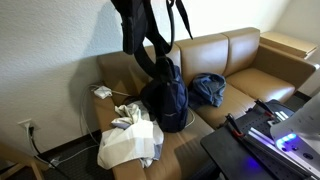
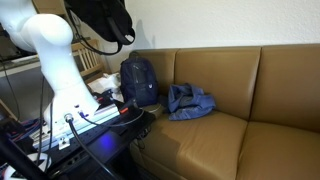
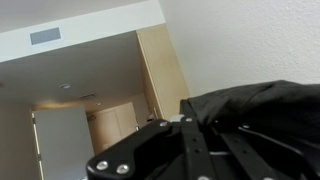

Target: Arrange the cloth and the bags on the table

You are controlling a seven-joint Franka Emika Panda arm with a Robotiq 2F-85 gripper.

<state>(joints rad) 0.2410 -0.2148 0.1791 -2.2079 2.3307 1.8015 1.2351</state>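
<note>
**Black bag held high over a brown sofa**

Your gripper is raised well above the sofa, its fingers pressed together on a black bag. The wrist view looks up at a ceiling, with dark fabric bunched against the fingers. Which part is pinched (a strap or loop, most likely) cannot be made out. The bag hangs limp with its straps dangling, so its weight pulls straight down from the grip. That is probably why you have it so high: it must clear everything beneath.

Below it, a dark blue backpack stands upright in the sofa's corner, propped by the backrest. Just beside it lies the cloth, blue denim, crumpled on the seat cushion and apart from the backpack. Some white fabric slumps in front of the backpack. It sits on the seat cushion.

No table top carries these things; they rest on or by the sofa. Arranging looks partway done. The held bag has no place yet, and the sofa's end by the backpack seems the likeliest spot.
</note>
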